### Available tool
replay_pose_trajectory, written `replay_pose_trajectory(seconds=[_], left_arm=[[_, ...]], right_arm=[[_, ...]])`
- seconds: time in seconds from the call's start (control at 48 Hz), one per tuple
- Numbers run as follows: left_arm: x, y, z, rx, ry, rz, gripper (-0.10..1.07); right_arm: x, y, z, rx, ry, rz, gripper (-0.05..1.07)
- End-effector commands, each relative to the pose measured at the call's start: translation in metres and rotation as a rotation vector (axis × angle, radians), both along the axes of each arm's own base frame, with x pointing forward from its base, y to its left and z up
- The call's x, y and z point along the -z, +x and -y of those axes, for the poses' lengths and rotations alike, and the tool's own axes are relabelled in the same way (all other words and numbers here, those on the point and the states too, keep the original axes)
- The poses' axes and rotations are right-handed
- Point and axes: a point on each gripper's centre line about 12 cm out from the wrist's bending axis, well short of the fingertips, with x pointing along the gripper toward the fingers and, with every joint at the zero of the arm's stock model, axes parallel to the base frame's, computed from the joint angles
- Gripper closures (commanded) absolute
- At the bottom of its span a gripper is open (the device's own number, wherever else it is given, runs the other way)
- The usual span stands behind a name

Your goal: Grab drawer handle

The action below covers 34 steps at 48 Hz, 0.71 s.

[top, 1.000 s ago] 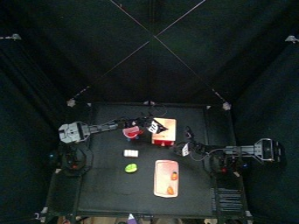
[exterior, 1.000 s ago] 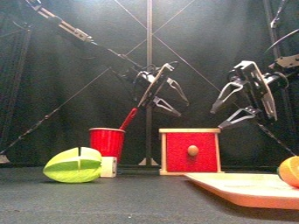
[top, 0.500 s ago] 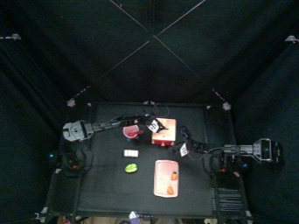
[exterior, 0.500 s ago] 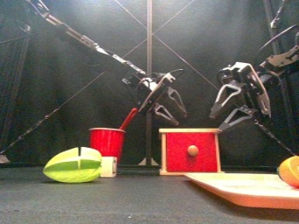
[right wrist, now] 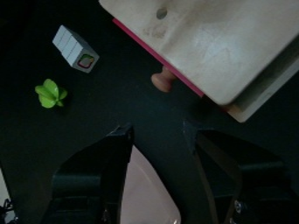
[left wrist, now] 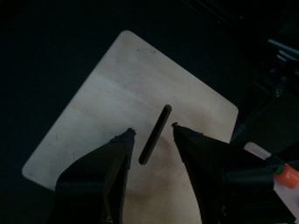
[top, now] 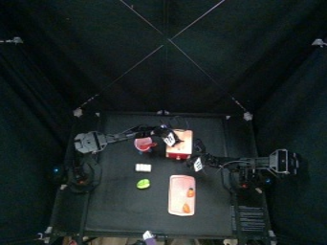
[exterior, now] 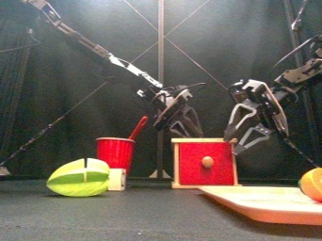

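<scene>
Black curtains close your table in. You're on the approach: the drawer (exterior: pixel 205 162) sits just below the left gripper, handle (right wrist: pixel 163 81) ungrasped. Right gripper (right wrist: pixel 158 131) gapes wide beside it — reach in and close. Left gripper (left wrist: pixel 152 133), parted, hovers over the drawer's top. Red cup (exterior: pixel 116 152), pink tray (top: pixel 185 194) stand clear.

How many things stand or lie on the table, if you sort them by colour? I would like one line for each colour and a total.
Red: 2, the drawer and the cup
Green: 1, the leaf-shaped piece
White: 1, the small block
Pink: 1, the tray
Orange: 2, the pieces on the tray
Total: 7
</scene>
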Motion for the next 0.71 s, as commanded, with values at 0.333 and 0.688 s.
replay_pose_trajectory(seconds=[0.333,0.688], left_arm=[[-0.023,0.000,-0.005,0.127,0.290,-0.065,0.48],[-0.009,0.000,-0.004,0.152,0.312,-0.106,0.48]], right_arm=[[-0.017,0.014,-0.005,-0.035,-0.027,0.069,0.18],[-0.013,0.016,-0.005,0.026,0.036,0.089,0.18]])
